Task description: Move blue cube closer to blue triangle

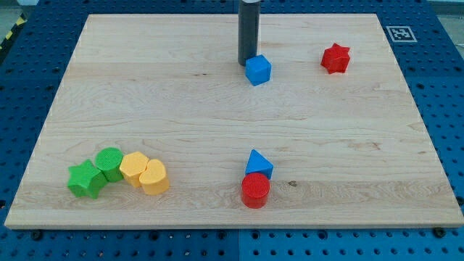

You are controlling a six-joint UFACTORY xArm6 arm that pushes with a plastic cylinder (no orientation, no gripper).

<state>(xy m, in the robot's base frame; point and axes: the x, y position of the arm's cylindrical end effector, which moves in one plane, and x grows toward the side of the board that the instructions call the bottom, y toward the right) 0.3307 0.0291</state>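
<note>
Board [217, 109]: pale wood, lying on a blue pegged bench.
Rod end: my tip [247, 64] stood near the far edge, just beside the blue cube [258, 69] on its left; contact could not be told (a bare rod, no hand to open or close).
Blue triangle [258, 164]: near edge, centre, touching the red cylinder [255, 191].
Red star [336, 59]: far-right corner area.
Near-left corner: green star [86, 180], green cylinder [110, 162], yellow hexagon [134, 168], yellow heart [154, 177], clustered.
</note>
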